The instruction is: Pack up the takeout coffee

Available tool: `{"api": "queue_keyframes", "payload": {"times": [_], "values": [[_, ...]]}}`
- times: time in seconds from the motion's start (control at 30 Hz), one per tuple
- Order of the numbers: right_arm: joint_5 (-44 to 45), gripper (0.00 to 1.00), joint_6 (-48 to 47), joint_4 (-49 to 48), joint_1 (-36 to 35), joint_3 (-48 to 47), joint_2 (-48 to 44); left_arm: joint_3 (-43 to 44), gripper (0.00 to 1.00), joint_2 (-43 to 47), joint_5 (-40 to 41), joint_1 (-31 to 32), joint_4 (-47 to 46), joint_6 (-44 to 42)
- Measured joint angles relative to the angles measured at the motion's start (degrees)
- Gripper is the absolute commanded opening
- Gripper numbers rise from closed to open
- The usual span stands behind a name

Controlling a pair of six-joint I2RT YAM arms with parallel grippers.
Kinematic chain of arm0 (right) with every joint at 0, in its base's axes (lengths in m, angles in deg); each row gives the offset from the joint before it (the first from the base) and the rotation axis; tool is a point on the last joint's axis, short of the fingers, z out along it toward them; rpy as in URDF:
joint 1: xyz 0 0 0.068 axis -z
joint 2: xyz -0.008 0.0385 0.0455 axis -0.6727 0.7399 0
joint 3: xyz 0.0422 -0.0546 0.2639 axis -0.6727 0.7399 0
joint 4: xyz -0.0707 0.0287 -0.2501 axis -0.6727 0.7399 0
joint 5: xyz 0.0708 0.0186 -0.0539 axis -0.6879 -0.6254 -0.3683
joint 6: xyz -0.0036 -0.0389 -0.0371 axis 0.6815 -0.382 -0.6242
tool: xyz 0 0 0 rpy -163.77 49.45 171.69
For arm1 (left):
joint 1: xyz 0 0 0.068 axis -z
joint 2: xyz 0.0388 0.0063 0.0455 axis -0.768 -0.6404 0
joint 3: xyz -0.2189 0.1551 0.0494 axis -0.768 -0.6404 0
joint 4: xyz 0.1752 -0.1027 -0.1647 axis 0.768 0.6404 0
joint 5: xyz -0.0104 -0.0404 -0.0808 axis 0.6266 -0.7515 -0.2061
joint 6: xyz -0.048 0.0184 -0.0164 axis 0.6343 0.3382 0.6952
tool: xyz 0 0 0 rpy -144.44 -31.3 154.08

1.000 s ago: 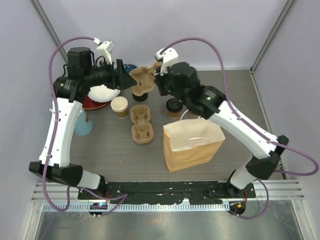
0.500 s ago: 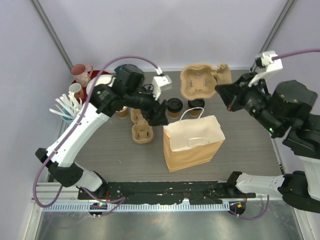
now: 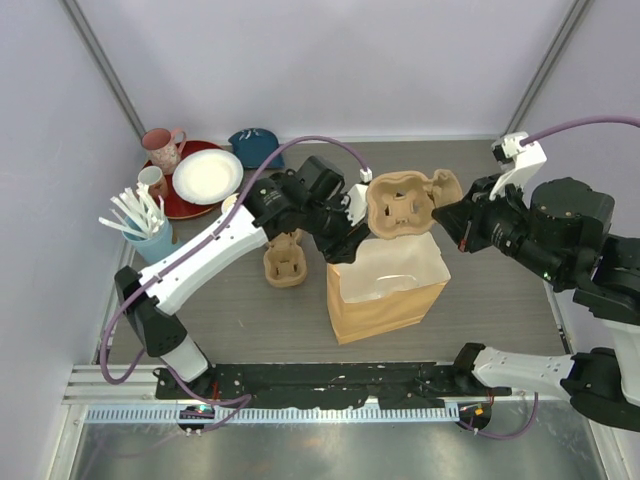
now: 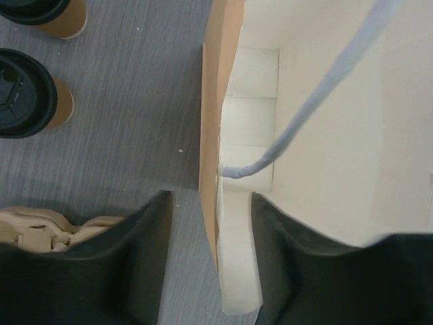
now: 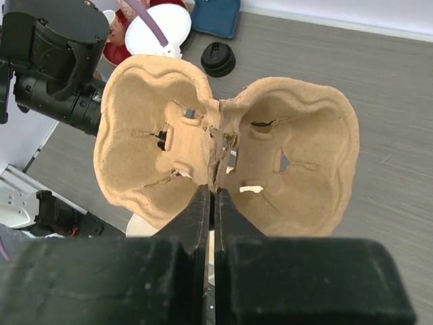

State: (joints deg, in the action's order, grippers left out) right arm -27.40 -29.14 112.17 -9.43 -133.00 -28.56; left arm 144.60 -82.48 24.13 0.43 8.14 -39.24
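From above, the left gripper (image 3: 345, 250) stands at the top edge of the paper bag (image 3: 390, 300). The right gripper (image 3: 448, 213) is above the far side of the bag and holds a cup carrier (image 3: 400, 205) out in front of its jaws, in the air. A second carrier (image 3: 283, 262) lies on the table behind the left jaws. The coffee is hidden in this view under the arm and the held carrier.

In the left wrist view, the jaws of the left gripper (image 4: 210, 196) are open and the upright wall of the paper bag (image 4: 211, 101) passes between them. One finger (image 4: 135, 257) is outside the bag and the other finger (image 4: 291, 257) is inside, and neither is clearly touching the paper. A coffee cup (image 4: 24, 95) with a black lid stands on the table, ahead of the outer finger and well outside the bag. A second coffee cup (image 4: 40, 10) stands just beyond it, cut off by the picture edge. The second carrier (image 4: 40, 227) lies just beside the outer finger.

In the right wrist view, the jaws of the right gripper (image 5: 211, 193) are closed on the middle ridge of the cup carrier (image 5: 155, 142), which stands upright before them. Beyond the carrier, far ahead of the jaws, the black lid of a coffee cup (image 5: 218, 59) shows on the table.
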Motion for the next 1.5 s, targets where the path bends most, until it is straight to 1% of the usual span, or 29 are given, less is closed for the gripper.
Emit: {"api": "queue_keyframes", "payload": {"times": [0.07, 0.1, 0.13, 0.3, 0.47, 0.6, 0.77, 0.9, 1.03, 1.1, 1.2, 1.37, 1.5], "values": [[-0.68, 0.01, 0.20, 0.55, 0.07, 0.79, -0.15, -0.81, 0.23, 0.00, 0.11, 0.02, -0.11, -0.28], [-1.09, 0.01, 0.28, 0.96, 0.07, 1.07, -0.24, -1.31, 0.06, 0.00, 0.13, 0.02, -0.11, -0.55], [-1.53, 0.01, 0.42, 1.36, 0.07, 1.36, -0.26, -1.66, 0.00, 0.00, 0.22, 0.02, -0.11, -0.76], [-2.97, 0.01, 0.96, 1.84, 0.07, 1.99, -0.87, -2.16, 0.00, 0.57, 0.42, 0.07, 1.40, -1.53], [-5.14, 0.01, 1.53, 1.53, 0.07, 3.17, -1.90, -2.16, 0.00, 3.17, 1.90, 0.28, 5.97, -1.57], [-6.73, 0.01, 1.64, 1.36, 0.07, 3.43, -2.36, -2.16, 0.00, 6.36, 2.60, 0.26, 11.61, -2.54], [-7.98, 0.01, 1.27, -0.07, 0.07, 3.41, -1.40, -2.23, 0.00, 10.62, 3.23, -0.35, 18.18, -5.68], [-9.07, 0.01, 0.59, -1.84, 0.07, 3.04, 0.59, -3.89, 0.00, 14.62, 3.26, -2.45, 19.80, -8.46], [-10.25, 0.01, -0.11, -3.52, 0.07, 2.34, 2.71, -9.44, 0.00, 19.82, 3.28, -5.92, 20.35, -10.34], [-10.71, 0.01, -0.55, -4.39, 0.07, 2.32, 3.76, -11.50, 0.00, 21.55, 3.74, -8.17, 21.11, -10.36], [-11.93, 0.01, -1.16, -5.55, 0.07, 2.29, 5.40, -12.28, 0.00, 22.99, 4.76, -11.41, 21.73, -9.77], [-13.31, 0.01, -1.66, -6.43, 0.07, 0.42, 7.48, -12.72, 0.00, 25.92, 6.14, -14.25, 21.44, -8.94], [-13.33, 0.01, -2.16, -7.50, 0.07, 0.39, 7.37, -19.47, 0.00, 30.58, 7.67, -15.43, 20.59, -8.31]]}}
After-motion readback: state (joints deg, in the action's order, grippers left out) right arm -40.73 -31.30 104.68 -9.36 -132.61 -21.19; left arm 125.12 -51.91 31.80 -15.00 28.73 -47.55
